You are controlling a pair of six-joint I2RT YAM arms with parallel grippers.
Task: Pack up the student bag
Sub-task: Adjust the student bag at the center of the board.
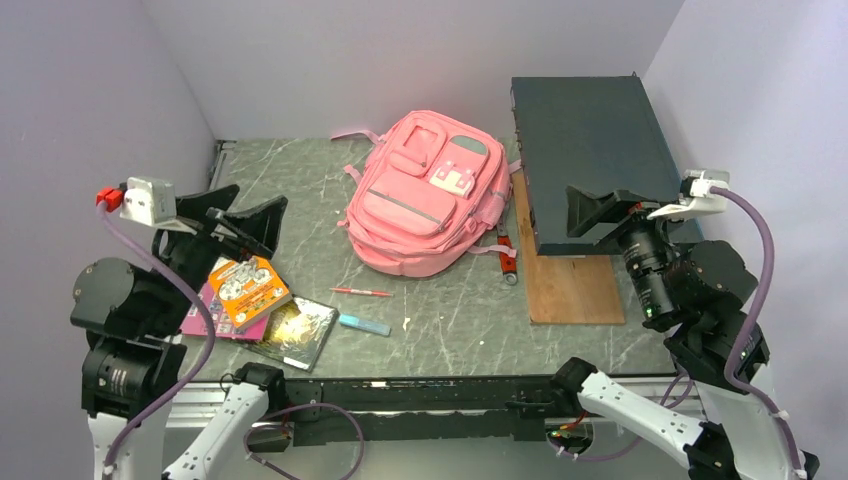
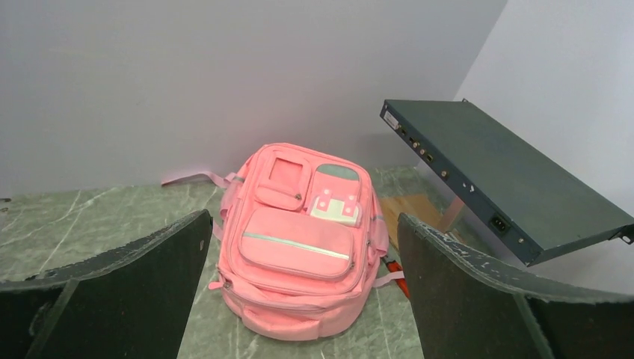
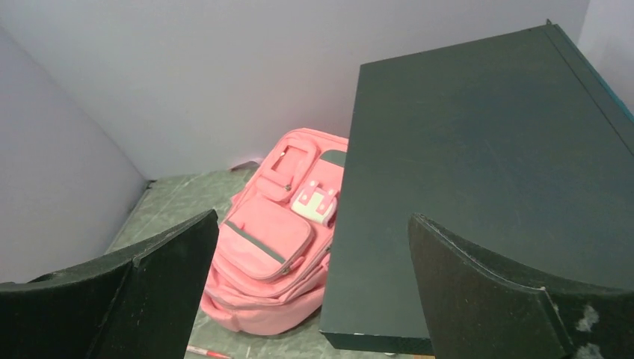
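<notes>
The backpack [image 1: 425, 195] is soft pink cloth, a bit puffy, with a smooth white-pink patch [image 1: 452, 180]. The table [image 1: 300, 180] looks like smooth dark green stone with pale lines, and it is a little shiny. The flat box [image 1: 590, 150] is dark metal, matt, with faint scratches. The board [image 1: 570, 285] is plain brown wood. One book [image 1: 295, 330] has a glossy cover that catches the light. The right gripper [image 3: 312, 217] has matt black fingers [image 3: 486, 284] with rough, chipped edges.

Dark box [image 1: 590, 150] just right of student bag [image 1: 420, 205]
</notes>
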